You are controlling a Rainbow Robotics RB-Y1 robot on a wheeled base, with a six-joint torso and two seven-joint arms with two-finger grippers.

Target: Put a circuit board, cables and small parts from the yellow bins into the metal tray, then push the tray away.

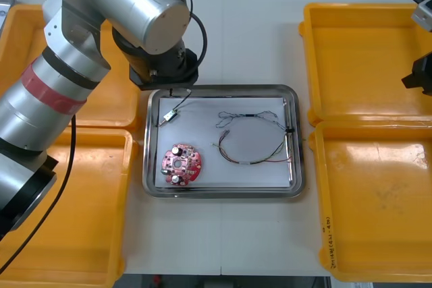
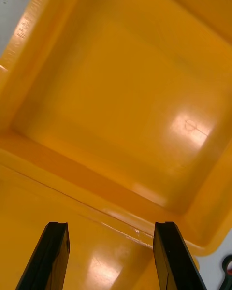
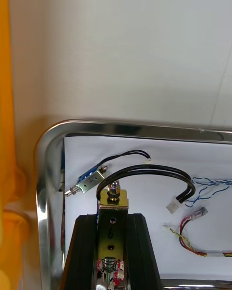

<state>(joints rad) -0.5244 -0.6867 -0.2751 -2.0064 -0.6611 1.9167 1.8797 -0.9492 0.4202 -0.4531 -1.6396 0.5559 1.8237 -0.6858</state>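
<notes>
My left gripper point(image 3: 113, 218) is shut on a small brass-coloured metal part point(image 3: 113, 203) that trails a looped black cable point(image 3: 145, 171) with a white plug. It holds the part over the far left corner of the metal tray point(image 1: 223, 88), under the left wrist point(image 1: 162, 65). On the tray's white inside lie a red circuit board point(image 1: 180, 163), another small metal part point(image 1: 169, 116) with a black lead, a blue and white cable point(image 1: 236, 118) and a red and yellow cable point(image 1: 253, 153). My right gripper point(image 2: 111, 258) is open over a yellow bin point(image 2: 125, 116) at the right side.
Two yellow bins point(image 1: 368, 59) stand right of the tray and two more point(image 1: 81, 214) to its left, under the left arm. The right bins look bare inside. Bare table lies beyond the tray's far rim point(image 3: 145, 128).
</notes>
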